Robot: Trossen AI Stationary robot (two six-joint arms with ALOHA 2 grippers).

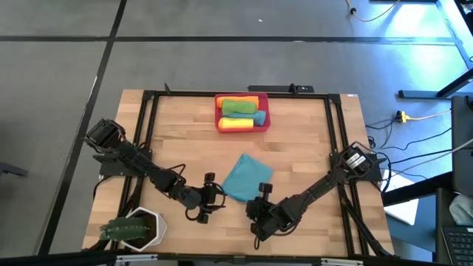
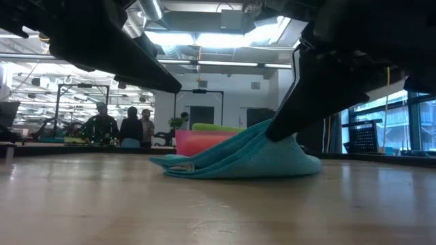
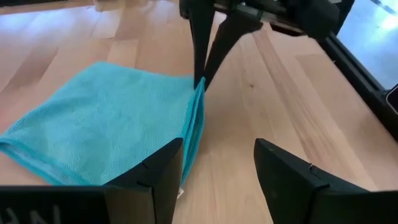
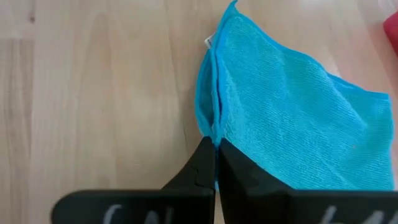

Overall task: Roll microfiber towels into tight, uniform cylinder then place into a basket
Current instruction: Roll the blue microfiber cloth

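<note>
As the overhead view showed it, a teal towel (image 1: 246,178) lay folded on the wooden counter (image 1: 295,148), between the two arms and well short of the red basket (image 1: 242,112), which already held rolled orange, green and yellow towels. The right gripper (image 1: 263,191) sat at the towel's near corner, the left gripper (image 1: 214,196) just beside its opposite edge; the right one was plainly nearer.

Seen level from the low view, the towel (image 2: 245,160) rose in a ridge to the pinch point and sagged flat elsewhere.

From the left wrist, the left jaws stood released and empty, the towel's (image 3: 106,124) folded edge running away from them toward the right arm's dark fingers (image 3: 202,56).

From the right wrist, the right jaws were clenched on the towel's (image 4: 292,106) corner, its doubled edge stretching straight ahead.
</note>
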